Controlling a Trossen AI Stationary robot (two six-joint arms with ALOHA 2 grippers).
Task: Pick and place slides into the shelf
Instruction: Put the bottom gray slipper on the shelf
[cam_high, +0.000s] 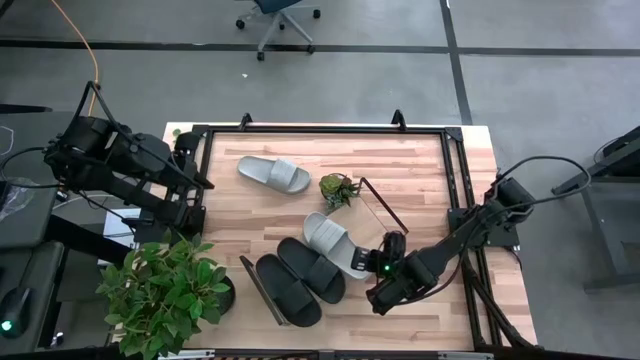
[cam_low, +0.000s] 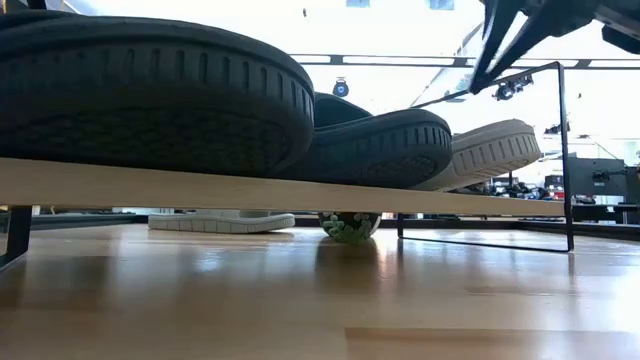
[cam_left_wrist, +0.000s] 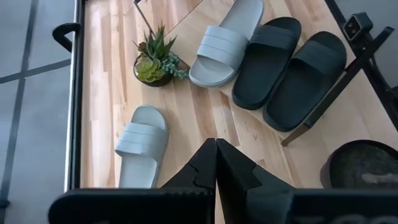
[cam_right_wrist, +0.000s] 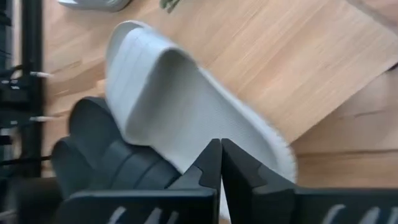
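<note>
The shelf's light-wood plank (cam_low: 250, 190) runs slantwise across the table. Two black slides (cam_high: 312, 270) (cam_high: 287, 290) and one grey slide (cam_high: 333, 243) lie side by side with their soles on it. A second grey slide (cam_high: 273, 173) lies sole-down on the tabletop toward the far left. My right gripper (cam_low: 480, 80) is shut and empty, hanging just above the heel end of the shelved grey slide (cam_right_wrist: 180, 99) without touching it. My left gripper (cam_left_wrist: 216, 149) is shut and empty, held high over the table's left edge.
A small succulent in a round pot (cam_high: 337, 188) stands between the loose grey slide and the shelf. A big leafy potted plant (cam_high: 165, 290) fills the near left corner. Black rails (cam_high: 455, 170) frame the tabletop. The shelf's thin black end frame (cam_low: 560, 150) stands beside my right gripper.
</note>
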